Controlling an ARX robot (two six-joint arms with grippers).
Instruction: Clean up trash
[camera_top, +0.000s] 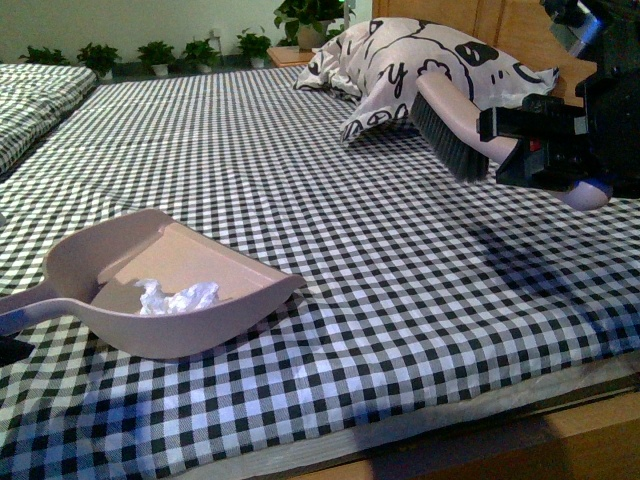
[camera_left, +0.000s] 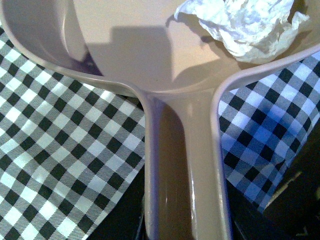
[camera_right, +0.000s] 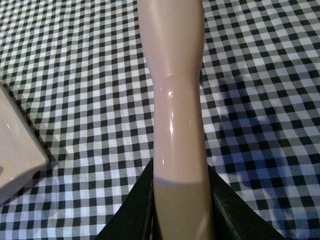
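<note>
Pink dustpan (camera_top: 160, 290) rests on the checkered bedcover (camera_top: 350, 220), crumpled white paper wad (camera_top: 177, 297) inside its pan. Right gripper (camera_top: 545, 140) holds a brush (camera_top: 450, 125) raised off the cover — bristles dark — just before the patterned pillow (camera_top: 420, 65).

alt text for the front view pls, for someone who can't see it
A crumpled white paper wad lies inside a pink dustpan on a black-and-white checked bedspread. At right, the right end effector holds a pink brush above the bed, in front of a white patterned pillow.
</note>
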